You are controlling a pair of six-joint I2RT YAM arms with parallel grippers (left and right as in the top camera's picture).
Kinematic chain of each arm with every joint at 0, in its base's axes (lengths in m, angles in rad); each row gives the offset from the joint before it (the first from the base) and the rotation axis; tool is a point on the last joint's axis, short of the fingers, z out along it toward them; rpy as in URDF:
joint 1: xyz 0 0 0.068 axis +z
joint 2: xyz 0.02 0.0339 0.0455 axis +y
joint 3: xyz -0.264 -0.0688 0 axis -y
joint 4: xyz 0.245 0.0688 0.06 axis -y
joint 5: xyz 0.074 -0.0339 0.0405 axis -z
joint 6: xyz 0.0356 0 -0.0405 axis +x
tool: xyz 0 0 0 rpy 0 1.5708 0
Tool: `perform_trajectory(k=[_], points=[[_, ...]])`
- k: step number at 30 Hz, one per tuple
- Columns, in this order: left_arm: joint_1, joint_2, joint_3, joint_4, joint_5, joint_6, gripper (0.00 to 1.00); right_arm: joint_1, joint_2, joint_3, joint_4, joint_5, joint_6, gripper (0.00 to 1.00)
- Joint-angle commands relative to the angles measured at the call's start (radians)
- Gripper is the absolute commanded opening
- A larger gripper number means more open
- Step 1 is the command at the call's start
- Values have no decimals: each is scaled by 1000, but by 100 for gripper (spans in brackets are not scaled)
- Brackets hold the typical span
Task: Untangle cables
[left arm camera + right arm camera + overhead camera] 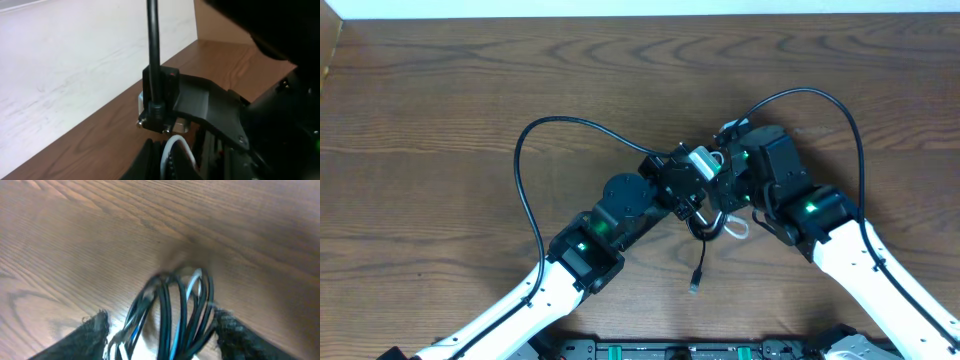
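Note:
The cables (708, 222) are a small tangle of thin black cords with a white loop (736, 229), bunched between the two grippers at the table's middle. One black plug end (696, 283) trails toward the front. My left gripper (688, 190) is shut on the white cable (169, 150), which arches between its fingers (167, 162). My right gripper (728, 195) is closing on the bundle of black cords and a white one (175, 315) between its fingers (162, 340), above the wood.
Thick black wires fixed to the arms arc over the table at the left (535, 135) and right (825, 97). The brown wooden table (440, 90) lies all around. A pale wall (65, 55) shows in the left wrist view.

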Motion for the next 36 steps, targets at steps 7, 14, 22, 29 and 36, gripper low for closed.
perform_trajectory(k=[7,14,22,29,36], points=[[4,-16,17,12,-3,33,7,9,71,12,23,18,10,25],[3,-16,17,10,-19,39,8,9,82,13,40,51,41,1],[4,-14,17,-86,-191,39,94,9,-67,14,42,72,55,1],[4,5,17,-146,-194,39,96,9,-284,16,42,85,55,1],[4,46,17,-153,-194,39,97,9,-409,16,40,75,55,1]])
